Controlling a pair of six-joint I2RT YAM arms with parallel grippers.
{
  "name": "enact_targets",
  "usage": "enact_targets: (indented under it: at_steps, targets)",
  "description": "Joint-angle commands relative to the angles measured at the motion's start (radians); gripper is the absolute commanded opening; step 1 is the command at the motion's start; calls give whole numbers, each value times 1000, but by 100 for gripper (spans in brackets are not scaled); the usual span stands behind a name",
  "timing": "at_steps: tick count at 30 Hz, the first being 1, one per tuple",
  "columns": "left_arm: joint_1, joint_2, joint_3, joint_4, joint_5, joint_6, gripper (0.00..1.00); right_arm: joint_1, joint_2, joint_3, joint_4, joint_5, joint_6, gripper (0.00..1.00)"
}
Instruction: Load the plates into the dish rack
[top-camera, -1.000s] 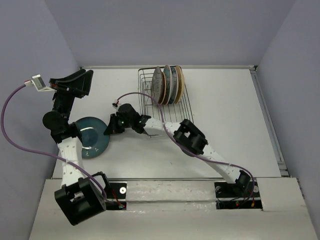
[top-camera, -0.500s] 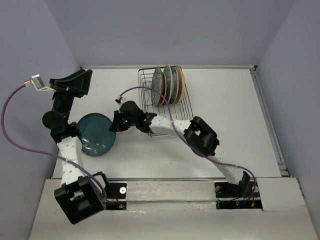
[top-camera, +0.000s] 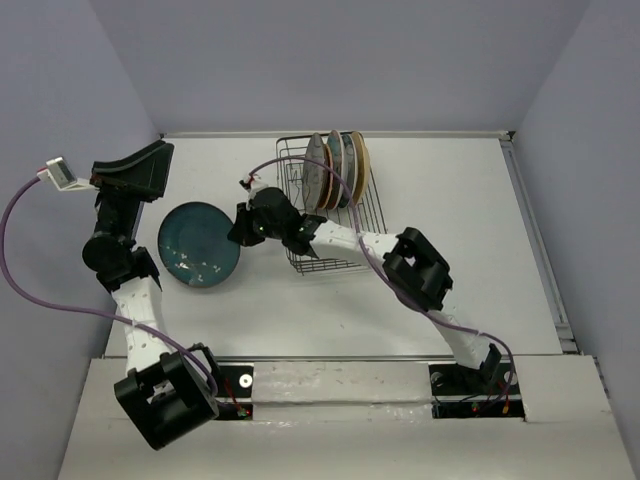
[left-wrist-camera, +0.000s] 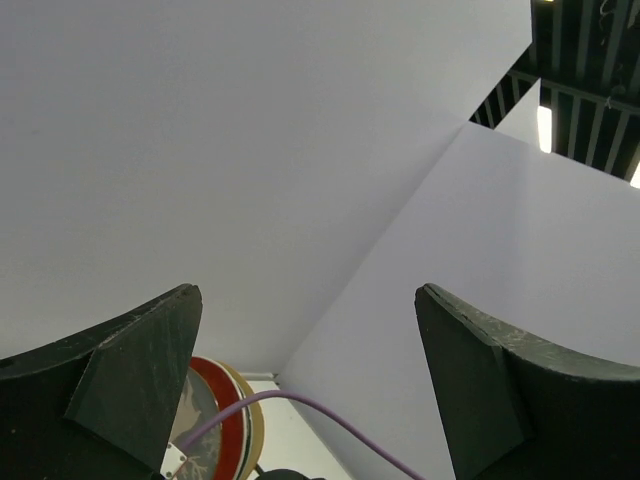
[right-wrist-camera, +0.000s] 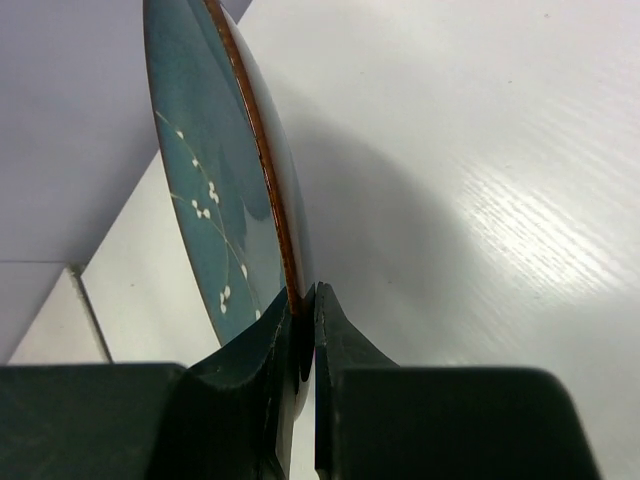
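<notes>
A dark teal plate (top-camera: 198, 245) with small white flecks hangs left of the dish rack (top-camera: 345, 250), a black wire basket. My right gripper (top-camera: 240, 228) is shut on its right rim. In the right wrist view the fingertips (right-wrist-camera: 290, 318) pinch the brown-edged rim of the teal plate (right-wrist-camera: 200, 150), which stands tilted above the white table (right-wrist-camera: 480, 200). Several plates (top-camera: 336, 168) stand upright at the rack's far end. They also show low in the left wrist view as plates (left-wrist-camera: 215, 420). My left gripper (top-camera: 135, 170) is raised at the far left, open and empty, its fingers (left-wrist-camera: 130, 385) wide apart.
Purple cables loop from both wrists: the left cable (top-camera: 20, 260) along the left wall, the right cable (top-camera: 330, 200) over the rack. Grey walls close in the table on three sides. The rack's near slots (top-camera: 335, 245) hold nothing.
The right gripper has carried the teal plate up and toward the rack, tipping it up from the table. The left arm has swung slightly left and stays open.
</notes>
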Motion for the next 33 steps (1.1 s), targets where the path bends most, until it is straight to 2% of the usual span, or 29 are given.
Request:
enact_targets:
  at_steps: [1, 5, 11, 14, 15, 16, 17, 21, 29, 33]
  targets:
    - [40, 11, -25, 411, 17, -154, 99, -42, -172, 28, 207, 47, -55, 7]
    - [46, 51, -45, 519, -1, -227, 99, -87, -261, -12, 208, 65, -79, 7]
    - [51, 28, -68, 459, -15, -162, 99, -154, -375, -62, 184, 148, -70, 7]
    - [51, 23, -70, 424, -21, -135, 99, -184, -419, -64, 122, 272, -38, 7]
    - [49, 32, -73, 422, -20, -136, 99, -203, -445, -34, 22, 440, -38, 7]
    - [49, 32, -73, 419, -21, -135, 99, -204, -446, -33, -2, 441, -53, 7]
    - [51, 35, -71, 410, -20, -129, 99, -204, -449, -14, -25, 554, -68, 7]
    - [51, 48, -71, 402, -18, -128, 99, -204, -455, 26, -111, 802, -125, 7]
    - [51, 38, -74, 399, -21, -124, 99, -194, -395, 83, -134, 1024, -188, 7]
    - [52, 42, -73, 396, -20, -125, 99, -173, -317, 189, -132, 1111, -292, 7]
